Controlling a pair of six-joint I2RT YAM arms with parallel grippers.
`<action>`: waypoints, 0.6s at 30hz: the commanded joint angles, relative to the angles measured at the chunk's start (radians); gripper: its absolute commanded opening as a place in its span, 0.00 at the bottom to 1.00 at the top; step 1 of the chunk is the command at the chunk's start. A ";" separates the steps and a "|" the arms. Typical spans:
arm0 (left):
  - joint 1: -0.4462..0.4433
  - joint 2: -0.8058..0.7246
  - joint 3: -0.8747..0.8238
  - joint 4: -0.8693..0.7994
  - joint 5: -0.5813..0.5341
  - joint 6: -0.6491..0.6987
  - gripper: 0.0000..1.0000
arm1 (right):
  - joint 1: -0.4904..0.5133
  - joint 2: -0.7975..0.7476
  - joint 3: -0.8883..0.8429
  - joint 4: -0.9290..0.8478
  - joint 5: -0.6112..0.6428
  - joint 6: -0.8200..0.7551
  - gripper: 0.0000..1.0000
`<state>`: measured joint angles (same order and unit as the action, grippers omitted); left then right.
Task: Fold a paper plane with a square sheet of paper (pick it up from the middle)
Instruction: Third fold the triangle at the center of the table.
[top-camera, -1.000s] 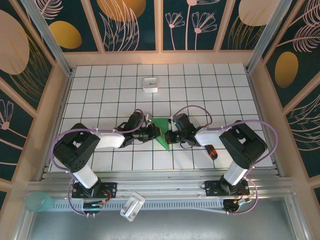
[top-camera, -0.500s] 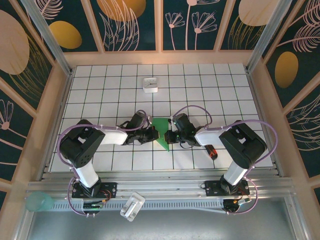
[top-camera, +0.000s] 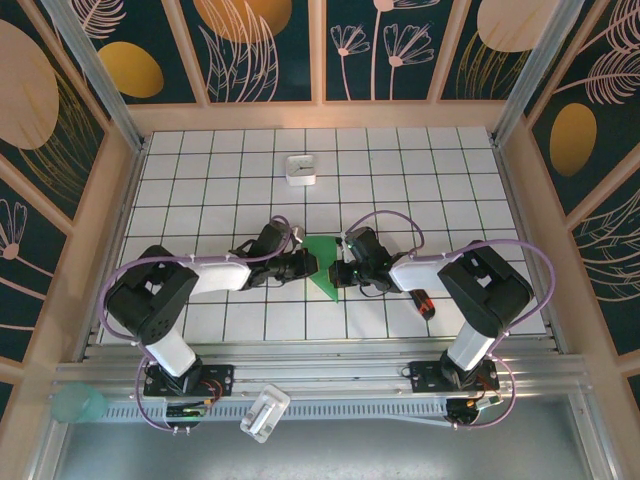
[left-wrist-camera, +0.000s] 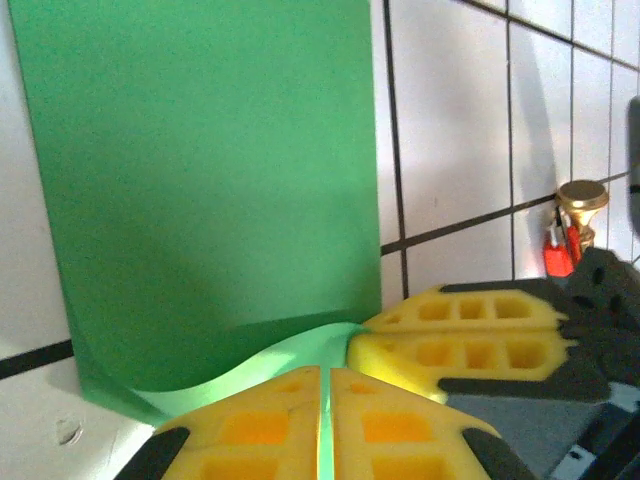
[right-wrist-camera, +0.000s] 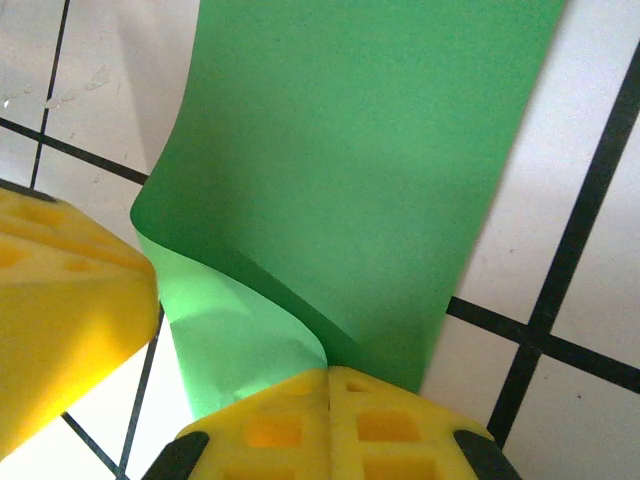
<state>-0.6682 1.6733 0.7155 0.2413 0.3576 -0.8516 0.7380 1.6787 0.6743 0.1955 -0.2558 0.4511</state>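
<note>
White tiled surface (top-camera: 200, 180) with black grid lines, enclosed by dark panels painted with plant motifs.

Obscured: both tools partly cover the bright green folded sheet of paper (top-camera: 322, 262) in the top view, so its full outline cannot be made out. The right arm largely hides a red-and-black screwdriver (top-camera: 424, 302).

Position: the sheet lies mid-surface, at 3 o'clock of the left tool (top-camera: 308, 263) and 9 o'clock of the right tool (top-camera: 338, 272).

Left tool: yellow pads closed, pinching a green sliver. Right tool: pads closed on the sheet's curled edge.

Small white square box (top-camera: 301, 170) sits at 12 o'clock of the sheet, well apart; its marking is too small to read.
</note>
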 joint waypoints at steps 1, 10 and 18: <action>0.005 0.009 0.018 -0.036 -0.013 0.021 0.12 | 0.000 0.086 -0.049 -0.196 0.050 -0.017 0.00; 0.036 0.066 0.007 -0.027 -0.041 0.022 0.06 | 0.000 0.085 -0.050 -0.203 0.059 -0.019 0.00; 0.047 0.060 -0.045 -0.031 -0.071 0.036 0.04 | 0.000 0.085 -0.058 -0.203 0.066 -0.027 0.00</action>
<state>-0.6243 1.7290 0.7010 0.2382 0.3134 -0.8371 0.7380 1.6787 0.6739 0.1955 -0.2554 0.4473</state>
